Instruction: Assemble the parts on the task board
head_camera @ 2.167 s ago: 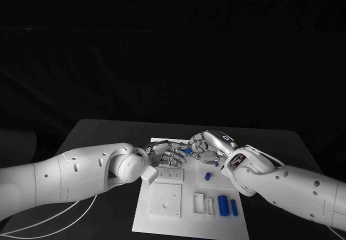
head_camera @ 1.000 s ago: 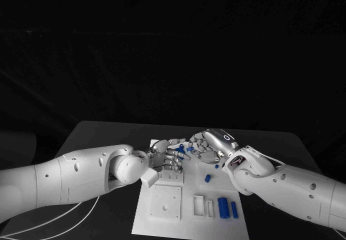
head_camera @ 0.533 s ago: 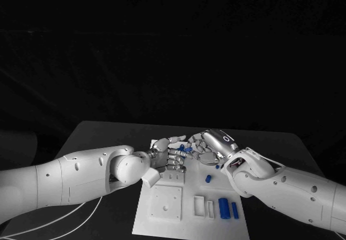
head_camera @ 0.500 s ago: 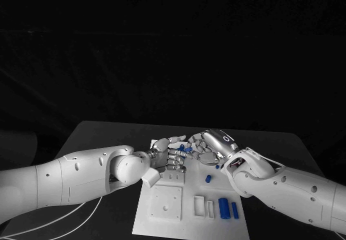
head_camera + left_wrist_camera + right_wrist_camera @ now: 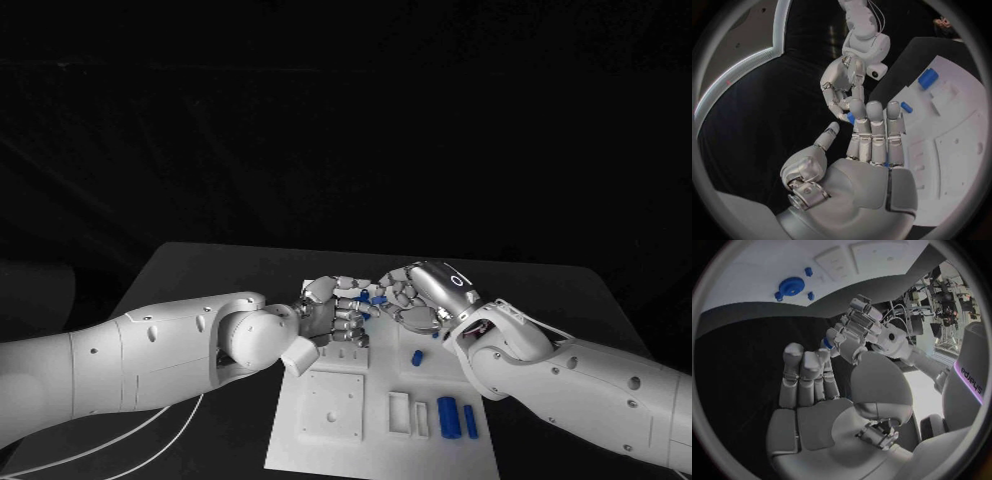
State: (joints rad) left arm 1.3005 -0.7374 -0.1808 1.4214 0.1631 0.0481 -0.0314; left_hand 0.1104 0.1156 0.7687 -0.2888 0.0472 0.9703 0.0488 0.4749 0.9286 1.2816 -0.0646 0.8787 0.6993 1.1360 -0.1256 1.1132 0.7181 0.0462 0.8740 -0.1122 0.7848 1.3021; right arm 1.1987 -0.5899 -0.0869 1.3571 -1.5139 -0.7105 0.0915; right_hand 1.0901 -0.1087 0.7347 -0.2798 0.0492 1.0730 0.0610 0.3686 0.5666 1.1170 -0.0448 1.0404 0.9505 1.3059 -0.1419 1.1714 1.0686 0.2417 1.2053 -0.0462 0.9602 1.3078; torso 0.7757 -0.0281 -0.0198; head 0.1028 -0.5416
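Note:
Above the far end of the white task board, my two hands meet fingertip to fingertip. My right hand holds a small blue part at its fingertips, seen also in the left wrist view as the blue part under my right hand. The left hand reaches out with straight fingers, its thumb apart, and the fingertips touch the part. In the right wrist view the blue part sits between my left hand and my right hand's fingers.
On the board lie a short blue peg and two longer blue pieces beside white slots. The right wrist view shows a round blue part with small blue pegs around it on the board. White cables trail at the left.
My left hand has risen a little and closed in on my right hand, until its fingertips reach the blue part. The right hand has barely shifted.

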